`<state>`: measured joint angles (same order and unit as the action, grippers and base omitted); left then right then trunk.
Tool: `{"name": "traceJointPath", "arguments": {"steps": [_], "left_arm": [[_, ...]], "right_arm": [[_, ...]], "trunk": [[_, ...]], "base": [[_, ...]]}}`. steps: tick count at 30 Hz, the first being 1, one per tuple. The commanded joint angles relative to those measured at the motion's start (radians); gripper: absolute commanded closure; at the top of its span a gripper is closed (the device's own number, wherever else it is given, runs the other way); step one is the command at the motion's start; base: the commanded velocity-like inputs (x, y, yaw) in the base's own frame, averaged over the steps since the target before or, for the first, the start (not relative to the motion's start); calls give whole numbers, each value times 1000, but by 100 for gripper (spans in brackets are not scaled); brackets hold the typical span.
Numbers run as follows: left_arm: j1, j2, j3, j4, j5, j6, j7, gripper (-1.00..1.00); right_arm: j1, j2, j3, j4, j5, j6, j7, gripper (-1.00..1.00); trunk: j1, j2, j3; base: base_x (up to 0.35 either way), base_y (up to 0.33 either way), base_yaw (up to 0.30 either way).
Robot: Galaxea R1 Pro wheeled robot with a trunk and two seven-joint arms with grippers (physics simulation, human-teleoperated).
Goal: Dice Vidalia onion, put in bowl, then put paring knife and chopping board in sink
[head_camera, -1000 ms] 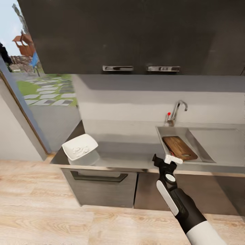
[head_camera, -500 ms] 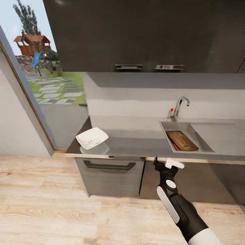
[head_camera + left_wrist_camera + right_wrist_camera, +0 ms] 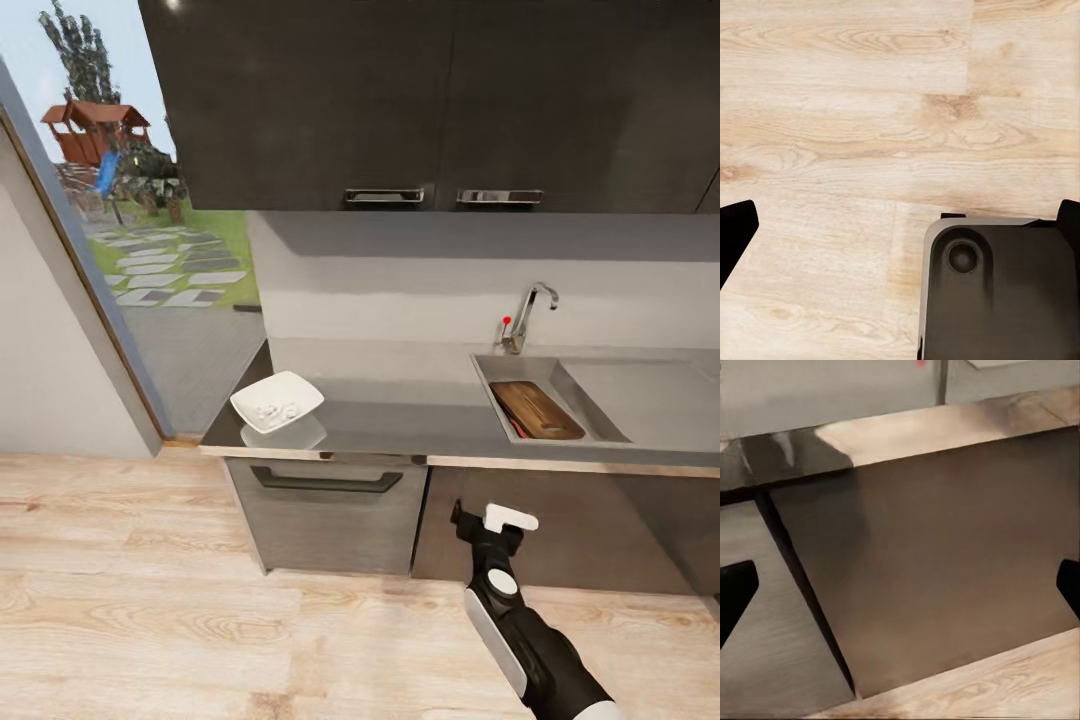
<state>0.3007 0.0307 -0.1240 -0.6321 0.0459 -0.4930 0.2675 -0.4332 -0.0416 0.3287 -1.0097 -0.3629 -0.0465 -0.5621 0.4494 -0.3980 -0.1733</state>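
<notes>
The board (image 3: 537, 410) and knife (image 3: 513, 424) lie in the sink (image 3: 590, 398); the bowl (image 3: 276, 401) sits at the counter's (image 3: 400, 425) left end. Right hand (image 3: 487, 522) spread wide, holding nothing; left hand (image 3: 900, 225) wide over floor (image 3: 150, 590). No readable writing.

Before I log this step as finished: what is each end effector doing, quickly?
Left end effector: open, holding nothing.
Right end effector: open, holding nothing.

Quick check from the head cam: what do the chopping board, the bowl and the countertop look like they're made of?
The chopping board, lying in the sink, looks like dark brown wood: faint grain streaks, matte. The bowl looks like glazed white ceramic, possibly plastic: smooth and glossy. The countertop looks like brushed grey metal: it mirrors the bowl faintly beneath it.
</notes>
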Motion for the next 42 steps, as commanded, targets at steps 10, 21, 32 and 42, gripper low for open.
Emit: {"name": "traceJointPath", "arguments": {"steps": [10, 21, 32, 42], "left_arm": [[0, 2, -7, -1, 5, -1, 9, -100], [0, 2, -6, -2, 5, -1, 9, -100], [0, 3, -6, -3, 5, -1, 9, -100], [0, 6, -6, -5, 5, -1, 14, -100]], "right_arm": [[0, 10, 7, 355, -9, -160, 175, -100], [8, 22, 12, 847, -8, -389, 407, -100], [33, 25, 13, 992, -5, -414, 444, -100], [69, 15, 12, 994, -5, -377, 443, -100]], "trunk": [[1, -2, -2], [1, -2, -2], [1, -2, -2], [1, -2, -2]], "base": [[0, 0, 0], [0, 0, 0], [0, 0, 0], [0, 0, 0]]}}
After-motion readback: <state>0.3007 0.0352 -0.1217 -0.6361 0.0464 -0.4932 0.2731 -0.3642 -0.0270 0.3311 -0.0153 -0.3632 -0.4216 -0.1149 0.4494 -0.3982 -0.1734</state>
